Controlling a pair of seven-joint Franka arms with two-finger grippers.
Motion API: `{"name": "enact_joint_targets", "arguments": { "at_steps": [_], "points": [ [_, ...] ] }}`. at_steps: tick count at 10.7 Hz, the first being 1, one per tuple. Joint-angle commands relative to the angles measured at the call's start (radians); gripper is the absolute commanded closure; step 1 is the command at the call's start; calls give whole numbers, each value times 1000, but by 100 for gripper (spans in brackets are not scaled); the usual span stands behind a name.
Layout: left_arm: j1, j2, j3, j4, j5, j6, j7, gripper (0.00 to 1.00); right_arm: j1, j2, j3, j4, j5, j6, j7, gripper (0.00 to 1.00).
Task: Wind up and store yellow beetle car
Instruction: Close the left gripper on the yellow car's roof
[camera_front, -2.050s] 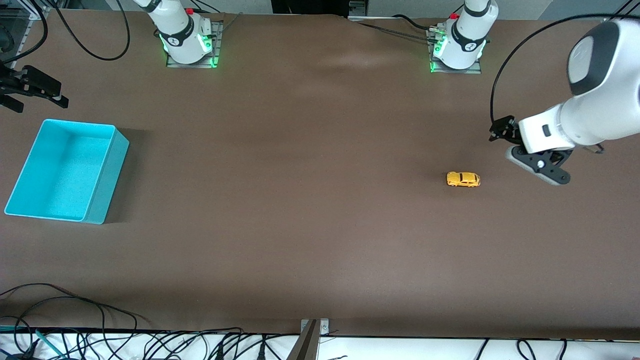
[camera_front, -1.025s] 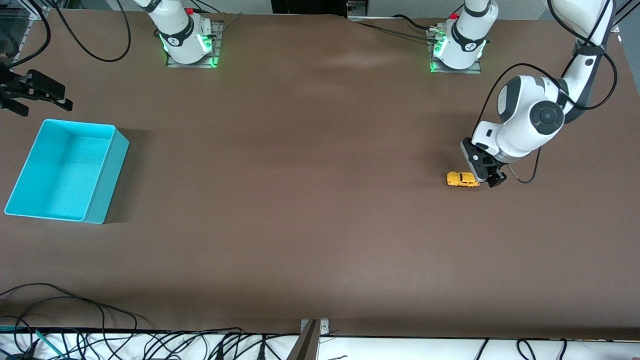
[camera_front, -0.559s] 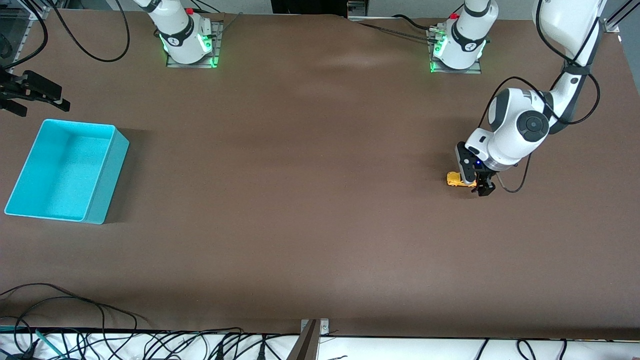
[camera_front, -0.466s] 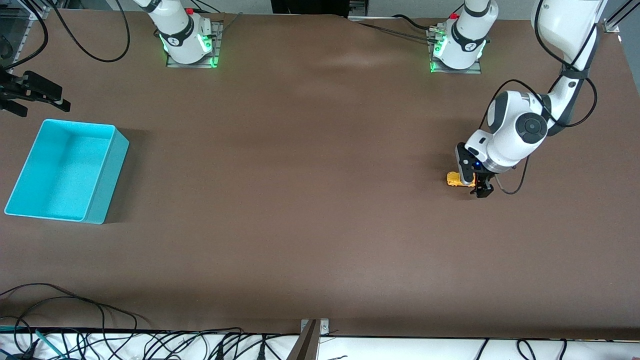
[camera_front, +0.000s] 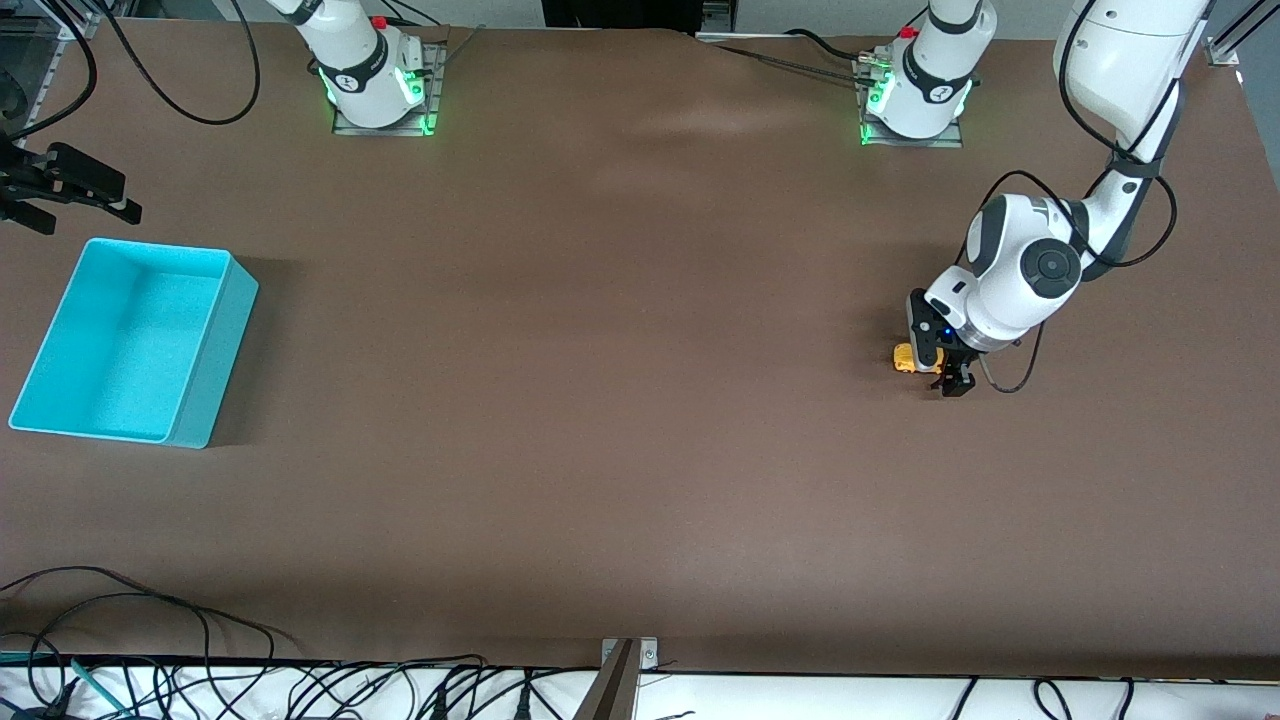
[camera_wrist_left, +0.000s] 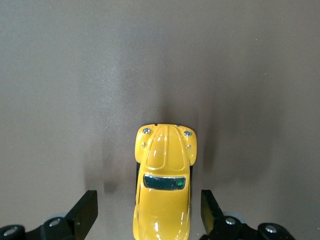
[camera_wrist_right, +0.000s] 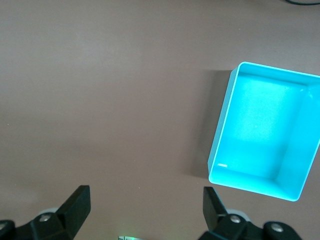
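The yellow beetle car (camera_wrist_left: 162, 185) stands on its wheels on the brown table toward the left arm's end. In the front view only its nose (camera_front: 904, 357) shows past the hand. My left gripper (camera_wrist_left: 148, 212) is down at the table and astride the car's rear half. It is open, with one black finger (camera_wrist_left: 84, 212) well clear of the car and the other finger (camera_wrist_left: 210, 210) close to its side. In the front view the left gripper (camera_front: 944, 366) covers most of the car. My right gripper (camera_wrist_right: 145, 205) waits open and holds nothing.
An empty turquoise bin (camera_front: 215, 360) sits at the right arm's end of the table, its rim (camera_wrist_right: 222, 130) also in the right wrist view. The right gripper (camera_front: 70, 185) hangs over the table just past the bin's corner. Cables run along the table's near edge.
The left arm swung in and came down over the car, so its fingers now stand on either side of the car's rear. The car and the right arm have not moved.
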Motion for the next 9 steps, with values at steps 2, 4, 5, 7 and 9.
{"name": "enact_joint_targets", "arguments": {
  "at_steps": [2,4,5,7,9],
  "points": [
    [8,-3,-3,-5,22,14,15,79,-1,3,-4,12,21,-17,-39,0],
    [6,-1,-3,-5,22,11,16,98,-1,2,-2,12,21,-34,-40,0],
    [8,-3,-3,-5,23,9,16,100,-1,0,-2,12,17,-48,-40,0],
    [6,-1,-6,-5,22,4,18,100,1,-1,1,12,17,-63,-40,0],
    [9,5,-6,-5,22,3,75,100,5,-4,10,12,17,-79,-39,0]
  ]
}}
